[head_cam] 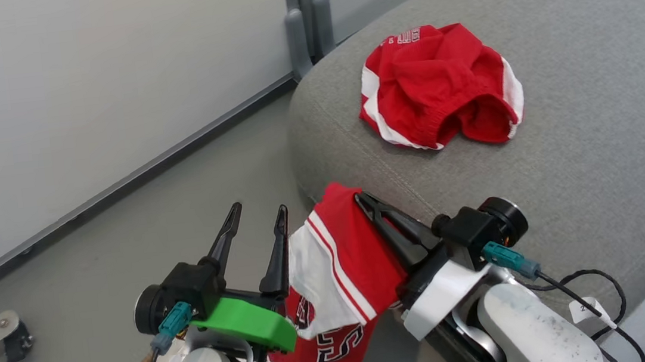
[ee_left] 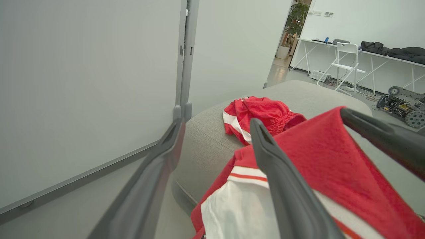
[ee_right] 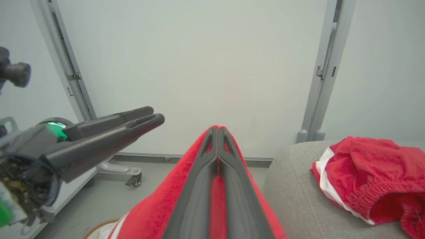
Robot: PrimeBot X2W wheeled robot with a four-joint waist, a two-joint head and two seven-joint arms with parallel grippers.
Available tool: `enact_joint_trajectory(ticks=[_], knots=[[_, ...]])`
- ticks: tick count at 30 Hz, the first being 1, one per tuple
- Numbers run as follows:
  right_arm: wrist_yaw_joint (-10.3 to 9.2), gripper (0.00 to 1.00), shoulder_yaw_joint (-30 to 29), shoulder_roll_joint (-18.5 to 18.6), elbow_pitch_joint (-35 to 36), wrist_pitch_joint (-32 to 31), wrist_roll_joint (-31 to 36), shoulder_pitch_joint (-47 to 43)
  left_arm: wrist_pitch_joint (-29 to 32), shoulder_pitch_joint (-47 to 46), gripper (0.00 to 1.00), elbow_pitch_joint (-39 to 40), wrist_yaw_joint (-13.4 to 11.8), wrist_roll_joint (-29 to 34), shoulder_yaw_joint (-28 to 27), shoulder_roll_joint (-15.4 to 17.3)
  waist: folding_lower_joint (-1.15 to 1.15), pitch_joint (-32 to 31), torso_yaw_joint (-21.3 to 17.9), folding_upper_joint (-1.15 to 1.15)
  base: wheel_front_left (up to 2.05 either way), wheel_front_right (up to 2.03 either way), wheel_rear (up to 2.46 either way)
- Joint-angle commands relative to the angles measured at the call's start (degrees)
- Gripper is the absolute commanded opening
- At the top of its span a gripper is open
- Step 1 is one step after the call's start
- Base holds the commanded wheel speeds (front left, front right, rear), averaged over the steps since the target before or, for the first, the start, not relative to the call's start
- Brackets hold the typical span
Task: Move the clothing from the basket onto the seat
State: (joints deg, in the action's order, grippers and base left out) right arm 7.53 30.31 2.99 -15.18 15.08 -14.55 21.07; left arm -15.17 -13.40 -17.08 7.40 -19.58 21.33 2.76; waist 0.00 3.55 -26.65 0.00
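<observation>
Found open air and bare floor [ee_right: 99,199] ahead of the right gripper [ee_right: 217,130], itself clamped on the hanging jersey [ee_right: 156,212]. Met wall [ee_right: 215,66] and upright post [ee_right: 318,99] beyond, closing that line. Logged bare seat [ee_right: 292,186] corner to its right, passable; crumpled red shorts [ee_right: 375,169] farther right. Logged left gripper [head_cam: 258,207] close on its left, fingers parted, with a narrow gap between the two claws. Noted space beneath taken up by that jersey.

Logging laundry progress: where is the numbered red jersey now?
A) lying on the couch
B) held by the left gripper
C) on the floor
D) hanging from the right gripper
D: the jersey hangs from the right gripper, its jaws shut on the fabric; the left gripper is open.
</observation>
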Motion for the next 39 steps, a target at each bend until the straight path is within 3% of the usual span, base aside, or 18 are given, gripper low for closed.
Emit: enact_joint_trajectory(ticks=[1, 7, 13, 21, 27, 32, 39], knots=[[-0.08, 0.00, -0.7, 0.0, 0.9, 0.1, 2.1, 0.2, 0.0, -1.3, 1.00, -0.4, 0.1, 0.2, 0.3, 0.3, 0.00, 2.6, -4.1, 0.00, 0.00, 0.00, 0.00], [-0.08, 0.00, -9.0, 1.3, 5.6, 0.1, 4.9, 3.8, 0.0, -2.8, 1.00, -1.3, 0.1, -0.6, 2.2, 0.7, 0.00, 4.6, -4.9, 0.00, 0.00, 0.00, 0.00], [-0.08, 0.00, -13.3, 7.8, 7.0, 0.1, 7.7, 14.7, 0.0, -4.1, 1.00, -1.2, 0.1, -1.0, 3.3, 2.4, 0.00, 7.9, -4.9, 0.00, 0.00, 0.00, 0.00], [-0.08, 0.00, -18.4, 15.5, 2.0, 0.1, 9.3, 35.7, 0.0, -4.3, 1.00, 0.6, 0.1, -0.1, 2.8, 5.1, 0.00, 13.3, -4.5, 0.00, 0.00, 0.00, 0.00], [-0.08, 0.00, -22.0, 20.2, -4.9, 0.1, 13.1, 46.4, 0.0, -6.2, 1.00, 1.8, 0.1, 0.0, 4.1, 6.2, 0.00, 18.0, -0.9, 0.00, 0.00, 0.00, 0.00], [-0.09, 0.00, -27.0, 20.3, -11.6, 0.1, 16.1, 47.0, 0.0, -8.2, 1.00, 2.3, 0.1, -0.5, 6.3, 7.5, 0.00, 21.1, 2.1, 0.00, 0.00, 0.00, 0.00], [-0.08, 0.00, -34.2, 17.6, -19.7, 0.1, 18.8, 36.3, 0.0, -9.5, 1.00, 2.0, 0.1, -1.2, 7.1, 7.6, 0.00, 22.7, 4.9, 0.00, 0.00, 0.00, 0.00]])
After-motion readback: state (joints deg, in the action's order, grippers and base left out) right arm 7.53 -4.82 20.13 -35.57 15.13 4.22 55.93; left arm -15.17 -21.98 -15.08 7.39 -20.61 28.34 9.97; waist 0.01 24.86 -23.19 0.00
